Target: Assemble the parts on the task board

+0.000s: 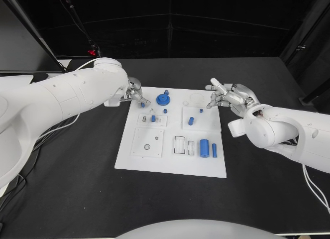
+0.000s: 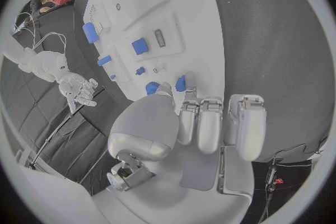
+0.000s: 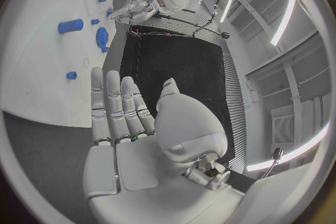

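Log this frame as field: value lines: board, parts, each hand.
board: white task board on the black table
parts: blue gear standing at the far edge; blue cylinder lying near the right edge
left hand: left hand at the board's far left corner, fingers around a small blue part, not yet gripping it
right hand: right hand at the far right corner, fingers apart, holding nothing

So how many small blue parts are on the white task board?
9: one piece at the left hand's fingertips, a round gear beside it, one small piece just behind the gear, four small pieces mid-board, two cylinders nearer the robot. The hand may hide more.
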